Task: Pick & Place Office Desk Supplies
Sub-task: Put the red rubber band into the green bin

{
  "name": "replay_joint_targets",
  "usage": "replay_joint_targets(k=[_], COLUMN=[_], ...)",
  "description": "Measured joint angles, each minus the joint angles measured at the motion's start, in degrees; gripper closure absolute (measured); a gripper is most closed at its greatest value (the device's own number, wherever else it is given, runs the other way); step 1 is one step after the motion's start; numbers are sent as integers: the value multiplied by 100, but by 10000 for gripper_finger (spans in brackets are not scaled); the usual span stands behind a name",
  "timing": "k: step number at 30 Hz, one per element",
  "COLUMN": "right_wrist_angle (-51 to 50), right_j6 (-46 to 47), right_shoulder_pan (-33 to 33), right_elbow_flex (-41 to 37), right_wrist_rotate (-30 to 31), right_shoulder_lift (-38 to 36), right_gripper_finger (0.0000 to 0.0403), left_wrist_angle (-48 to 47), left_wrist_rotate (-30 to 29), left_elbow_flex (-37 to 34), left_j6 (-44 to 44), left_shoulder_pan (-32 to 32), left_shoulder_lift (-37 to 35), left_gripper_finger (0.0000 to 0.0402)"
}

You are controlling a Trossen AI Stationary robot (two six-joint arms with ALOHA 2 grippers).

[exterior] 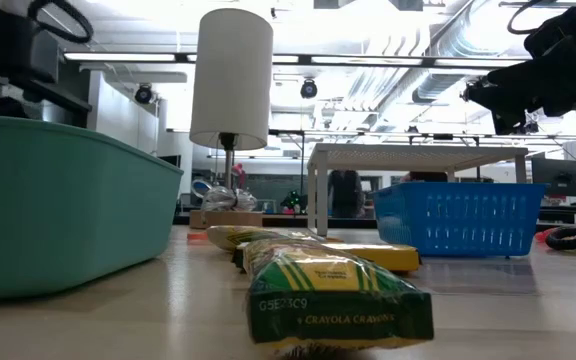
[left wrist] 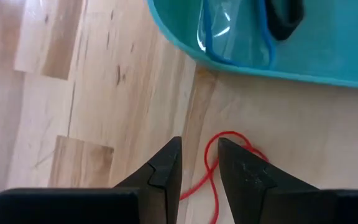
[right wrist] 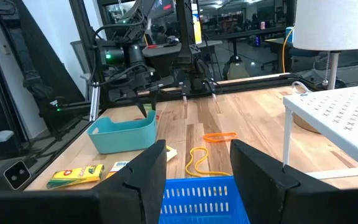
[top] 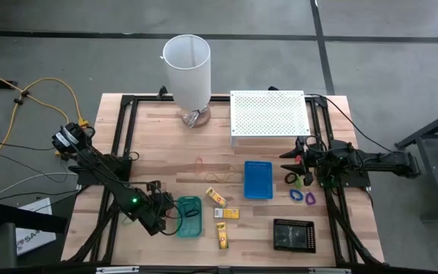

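Note:
My left gripper [left wrist: 199,158] points steeply down beside the teal tray [top: 189,215], at the tray's left side in the high view. It is open, and its fingertips stand on either side of a thin red rubber band loop [left wrist: 211,163] that lies flat on the wood. A blue band [left wrist: 266,37] and a black clip [left wrist: 284,18] lie in the teal tray [left wrist: 328,56]. Yellow crayon packets [top: 221,234] [top: 216,196] lie flat near the middle. My right gripper [right wrist: 197,165] waits open and level at the right of the blue tray [right wrist: 194,193]. My left gripper comes at the red rubber band from above, one strand of the loop [left wrist: 209,177] running between its two fingers. I cannot tell whether the fingers touch the band, which lies slack on the table.
A black tray [top: 293,234] stands front right and a blue tray [top: 258,180] in the middle. A white perforated shelf [top: 268,114] and a tall white cylinder [top: 187,72] stand at the back. Orange [top: 199,162] and yellow [top: 217,176] bands and coloured clips [top: 303,196] lie loose.

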Motion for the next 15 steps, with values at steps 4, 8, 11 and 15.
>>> replay_joint_targets(k=[4,8,11,15], right_wrist_angle=[0,0,0,0], right_j6=[0,0,0,0], right_shoulder_pan=[-1,0,1,1], right_elbow_flex=[0,-1,-1,0], right_wrist_rotate=[0,1,1,0], right_shoulder_lift=[0,0,1,2], right_gripper_finger=[237,237,237,237], left_wrist_angle=[68,107,108,108], left_wrist_rotate=[68,84,87,86], left_elbow_flex=[0,0,0,0], left_j6=[97,101,121,160], left_shoulder_pan=[8,8,8,8], left_shoulder_lift=[109,191,199,199], left_gripper_finger=[305,305,305,305])
